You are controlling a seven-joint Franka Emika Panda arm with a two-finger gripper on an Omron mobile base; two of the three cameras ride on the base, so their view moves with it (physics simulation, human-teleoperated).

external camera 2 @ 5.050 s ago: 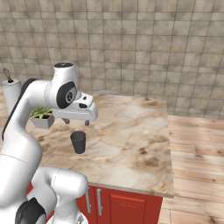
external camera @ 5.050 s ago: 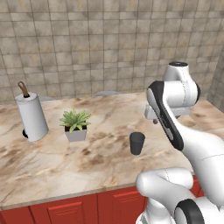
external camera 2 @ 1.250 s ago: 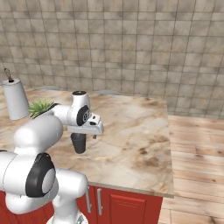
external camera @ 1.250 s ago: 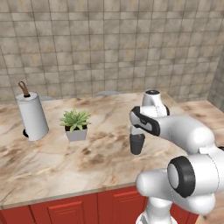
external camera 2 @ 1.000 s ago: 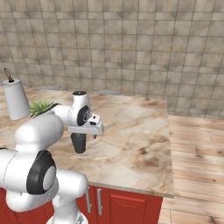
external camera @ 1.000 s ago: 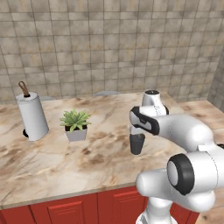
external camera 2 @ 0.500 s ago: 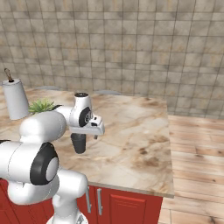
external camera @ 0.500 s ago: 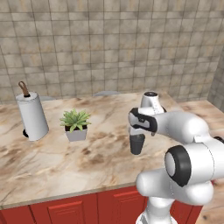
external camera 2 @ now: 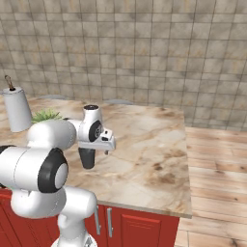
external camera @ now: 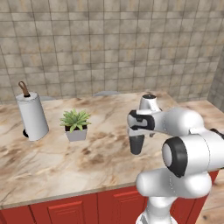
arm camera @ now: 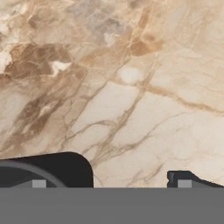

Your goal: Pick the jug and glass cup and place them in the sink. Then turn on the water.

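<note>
Task status: at the first pick. The glass cup (external camera: 136, 145) stands upright on the bench (external camera: 52, 162), near the front edge and well apart from the other items. The gripper (external camera: 137, 139) is positioned directly over it, at the level of the cup's upper part. The gripper's jaws are spread to full width. The hand view shows the dark rim of the cup (arm camera: 48, 170) beside one finger, and the other fingertip (arm camera: 183, 180) set apart with bare marble between them. The jaws therefore straddle the cup's wall, one finger inside the mouth and the other outside, without pinching it. The cup is judged not yet grasped.

Remaining steps, as judged from this state: close on the cup, carry it to the sink, repeat for the jug, then operate the tap.

Materials and shapes:
- Glass cup: small, near-black, tapered toward the base, no handle; smooth wall.
- Bench: polished marble, beige with brown and rust veining; flat, glossy. Red cabinet fronts (external camera: 65, 210) sit below it.
- Paper-towel roll (external camera: 32, 115): tall white cylinder on a dark base with a brown spindle top, at the far left.
- Plant pot (external camera: 76, 133): small grey square pot holding spiky green leaves, between the roll and the cup.
- Wall: matte grey-brown square tiles.
</note>
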